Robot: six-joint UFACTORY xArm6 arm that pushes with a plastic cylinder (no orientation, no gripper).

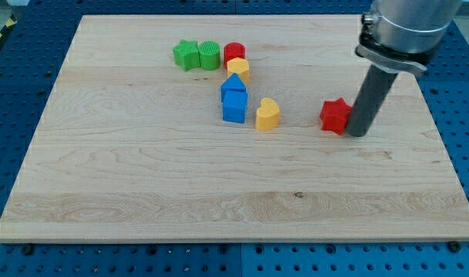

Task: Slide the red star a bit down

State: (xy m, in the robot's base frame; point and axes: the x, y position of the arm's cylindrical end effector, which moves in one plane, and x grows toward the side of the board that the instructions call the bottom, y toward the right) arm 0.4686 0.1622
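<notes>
The red star [336, 115] lies on the wooden board [142, 169], right of centre. My tip [358, 133] stands right beside it, on its right side, touching or nearly touching it. The dark rod rises from there to the arm's metal collar at the view's top right.
A cluster sits at the view's upper middle: a green star [187, 55], a green cylinder [209, 55], a red cylinder [234, 53], a yellow block [238, 68], a blue triangular block [233, 83], a blue cube [234, 106] and a yellow heart [267, 114]. Blue pegboard surrounds the board.
</notes>
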